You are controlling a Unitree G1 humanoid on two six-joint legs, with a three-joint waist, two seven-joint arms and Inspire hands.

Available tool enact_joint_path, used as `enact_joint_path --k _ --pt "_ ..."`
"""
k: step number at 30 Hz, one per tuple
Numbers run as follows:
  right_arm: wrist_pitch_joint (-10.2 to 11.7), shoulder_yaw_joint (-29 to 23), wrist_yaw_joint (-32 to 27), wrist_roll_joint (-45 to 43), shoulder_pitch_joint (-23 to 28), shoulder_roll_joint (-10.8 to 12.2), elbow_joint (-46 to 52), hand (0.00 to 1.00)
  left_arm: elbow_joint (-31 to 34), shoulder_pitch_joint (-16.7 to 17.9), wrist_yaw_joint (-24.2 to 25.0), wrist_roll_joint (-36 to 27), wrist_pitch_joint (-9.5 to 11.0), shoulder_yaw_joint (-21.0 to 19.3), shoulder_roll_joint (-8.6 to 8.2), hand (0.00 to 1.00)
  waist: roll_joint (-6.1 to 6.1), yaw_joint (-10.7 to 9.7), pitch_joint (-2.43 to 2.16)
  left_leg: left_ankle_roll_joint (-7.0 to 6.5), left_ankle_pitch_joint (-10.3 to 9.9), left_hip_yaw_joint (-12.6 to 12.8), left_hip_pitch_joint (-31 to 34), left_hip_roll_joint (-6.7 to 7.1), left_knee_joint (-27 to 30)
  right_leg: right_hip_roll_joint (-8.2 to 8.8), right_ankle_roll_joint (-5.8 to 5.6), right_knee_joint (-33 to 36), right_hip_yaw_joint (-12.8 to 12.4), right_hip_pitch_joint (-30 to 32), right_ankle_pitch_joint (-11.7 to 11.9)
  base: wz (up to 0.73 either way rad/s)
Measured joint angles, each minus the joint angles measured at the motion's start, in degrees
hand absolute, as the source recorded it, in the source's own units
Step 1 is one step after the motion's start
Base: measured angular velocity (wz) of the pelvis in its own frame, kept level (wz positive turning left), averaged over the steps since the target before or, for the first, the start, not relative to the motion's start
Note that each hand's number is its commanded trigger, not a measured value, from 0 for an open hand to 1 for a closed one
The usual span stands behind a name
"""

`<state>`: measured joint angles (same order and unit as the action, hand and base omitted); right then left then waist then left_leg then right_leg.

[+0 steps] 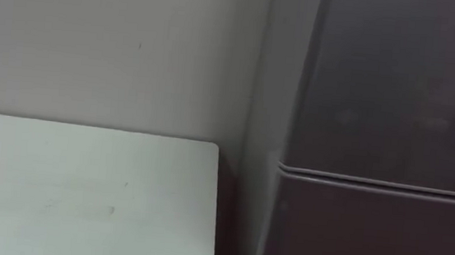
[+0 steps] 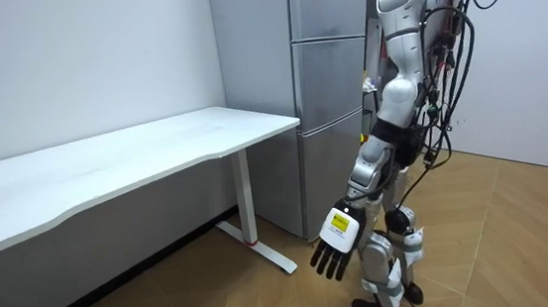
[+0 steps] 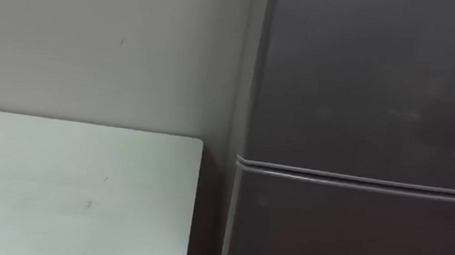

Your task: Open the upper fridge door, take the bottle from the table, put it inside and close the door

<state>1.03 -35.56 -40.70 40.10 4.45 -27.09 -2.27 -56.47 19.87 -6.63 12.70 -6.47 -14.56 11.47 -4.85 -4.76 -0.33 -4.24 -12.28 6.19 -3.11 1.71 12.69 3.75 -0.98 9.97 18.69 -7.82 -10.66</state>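
Robot: stands on the wood floor (image 2: 520,241) facing the fridge, near the table's end.
Left hand (image 2: 337,240): hangs low at the robot's side, fingers straight and spread, pointing down, holding nothing.
Bottle: I cannot tell where it is.
Table (image 1: 82,189): white; its far right corner lies just beside the fridge's side.
Fridge (image 1: 395,101): grey, with the upper and lower doors both closed and a thin seam running between them.
Wall (image 1: 119,44): plain and pale, behind the table's far edge.

Left arm hangs straight down; left hand (image 2: 337,239) slack, fingers extended.
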Motion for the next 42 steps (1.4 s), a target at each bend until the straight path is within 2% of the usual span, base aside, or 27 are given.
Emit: enact_joint_path --k 3,5,9,10,11,15,17,19,24,26,33,40,42 --pt "0.0 -1.4 -1.1 5.7 2.7 1.4 -2.9 0.0 0.1 0.0 -0.7 -1.5 0.0 -0.1 0.0 0.0 0.38 -0.3 -0.19 -0.02 -0.1 -0.1 0.6 0.07 0.2 -0.01 -0.01 0.0 0.2 0.1 0.0 0.0" --pt "0.0 -2.2 -2.4 6.1 3.8 3.7 -5.6 0.0 0.3 -0.1 -0.7 -1.8 -0.3 -0.2 -0.32 0.0 0.7 -0.9 -0.4 -0.04 -0.1 -0.2 1.4 0.06 0.7 -0.21 -0.01 0.0 0.2 0.7 0.0 0.0" --pt "0.0 -1.5 -2.9 5.9 7.0 7.4 -10.3 0.0 2.8 0.2 -0.7 -1.8 -1.8 -0.4 -1.35 0.0 1.61 -0.6 -0.25 -0.15 -0.2 0.0 1.4 0.01 0.6 -0.27 -0.06 0.6 0.0 1.1 0.0 0.0" --pt "-0.3 -1.4 -2.9 6.0 8.6 9.2 -10.8 0.0 3.8 0.4 -0.7 -1.8 -2.0 -0.4 -1.5 0.0 1.99 -0.2 -0.27 -0.14 -0.1 0.1 1.1 0.0 0.4 -0.26 -0.06 0.7 -0.4 1.0 0.0 -0.1" --pt "-0.5 -0.8 -2.9 6.0 9.8 10.4 -11.9 0.0 3.9 0.4 -0.7 -1.8 -2.0 -0.4 -1.51 0.0 2.37 0.3 -0.27 -0.14 -0.1 0.3 0.4 0.0 -0.1 -0.32 -0.06 0.7 -1.3 0.7 0.0 -0.1" --pt "-0.6 2.4 -3.3 6.6 11.5 13.5 -17.8 0.0 3.8 0.3 -2.0 -2.3 -1.9 -0.4 -1.77 0.0 2.83 0.2 -0.24 -0.13 -0.2 0.3 0.7 0.04 -0.1 0.02 -0.1 0.8 -1.5 1.4 0.0 -0.03" --pt "-0.6 3.4 -3.2 6.6 12.9 15.7 -19.8 0.0 3.8 0.3 -2.1 -4.1 -1.9 -0.4 -2.34 0.0 3.01 0.1 -0.22 -0.12 -0.2 0.3 0.9 0.13 0.1 0.1 -0.14 0.8 -1.6 1.6 -0.2 0.0" --pt "-0.6 4.0 -2.9 6.6 13.9 16.7 -20.9 0.0 3.8 0.4 -2.1 -4.3 -1.8 -0.4 -2.88 0.0 3.22 0.0 -0.12 -0.11 -0.2 0.3 1.1 0.24 0.1 0.23 -0.17 0.7 -1.7 2.0 -0.6 -0.02" --pt "-0.2 8.9 -1.6 4.5 15.4 17.3 -28.9 0.0 3.4 1.4 -2.2 -6.5 -1.8 0.2 -3.53 0.0 3.43 0.2 -0.12 -0.14 -0.3 1.3 0.5 0.13 0.0 0.11 -0.26 0.7 -2.8 1.8 -0.7 -0.08" --pt "-0.4 11.8 0.4 3.3 15.1 17.8 -34.5 0.0 3.3 1.4 -2.4 -7.6 -1.7 0.2 -4.14 0.0 3.82 0.3 -0.13 -0.2 -0.3 1.5 0.4 0.21 -0.3 0.19 -0.39 0.7 -3.0 1.8 -0.8 -0.04" --pt "-0.8 17.5 7.1 -0.7 15.1 18.4 -44.7 0.0 1.7 2.1 -3.0 -7.6 -0.3 0.8 -4.26 0.0 4.46 0.3 -0.04 -0.06 -0.4 2.0 -1.5 0.26 -1.4 0.06 -0.45 0.7 -3.4 0.5 -1.1 -0.04" --pt "-1.2 23.7 19.4 -7.2 14.0 18.7 -50.7 0.0 -1.2 2.1 -2.7 -7.4 0.2 2.2 -4.58 0.0 4.77 0.8 -0.04 0.17 -0.9 2.0 -1.5 0.09 -0.8 -0.11 -0.3 0.7 -4.2 0.6 -1.6 0.0" --pt "-1.9 25.8 22.4 -9.0 13.2 18.8 -52.8 0.0 -1.3 2.1 -2.7 -7.3 0.1 2.5 -4.74 0.0 4.83 1.3 -0.04 0.16 -0.9 2.0 -1.5 0.09 -0.8 -0.09 -0.3 0.7 -4.3 0.6 -1.6 0.0"
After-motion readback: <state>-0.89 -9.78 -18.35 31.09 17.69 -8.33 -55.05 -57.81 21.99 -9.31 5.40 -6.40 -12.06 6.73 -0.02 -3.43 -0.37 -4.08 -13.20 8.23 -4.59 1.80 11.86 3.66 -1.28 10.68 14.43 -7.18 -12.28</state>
